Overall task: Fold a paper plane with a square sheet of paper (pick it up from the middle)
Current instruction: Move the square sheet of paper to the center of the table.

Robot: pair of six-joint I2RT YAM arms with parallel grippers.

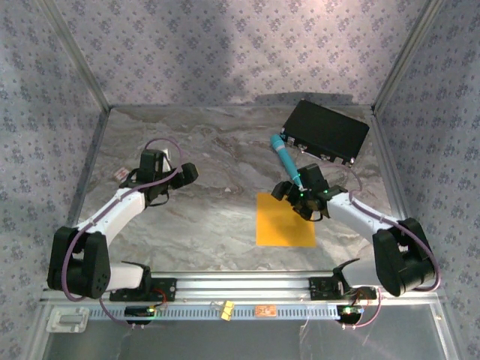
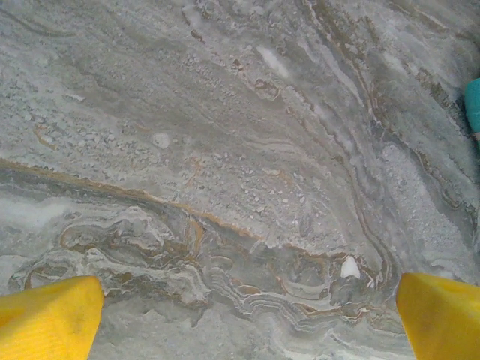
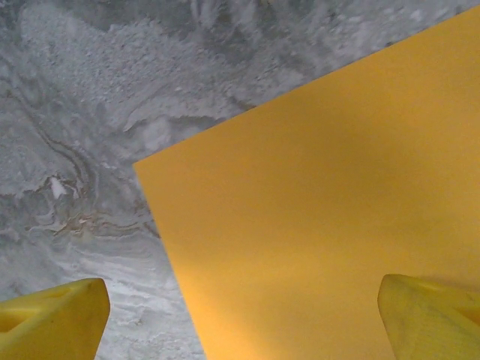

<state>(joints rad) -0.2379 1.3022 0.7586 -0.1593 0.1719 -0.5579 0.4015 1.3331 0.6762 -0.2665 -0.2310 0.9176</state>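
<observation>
The square sheet of paper [image 1: 283,220] lies flat and unfolded on the marble table, bright orange-yellow, just right of the middle. My right gripper [image 1: 294,190] hovers over its far right corner, open. In the right wrist view the sheet [image 3: 322,225] spreads under the gap between my yellow fingertips [image 3: 52,319], nothing held. My left gripper [image 1: 174,178] is open over bare marble at the left, well away from the sheet; its yellow fingertips [image 2: 49,315] stand wide apart with nothing between them.
A teal pen-like cylinder [image 1: 286,159] lies behind the right gripper, its end showing in the left wrist view [image 2: 473,105]. A black box [image 1: 325,130] sits at the back right. A small white-and-red card [image 1: 121,173] lies at the left wall. Patterned walls enclose the table.
</observation>
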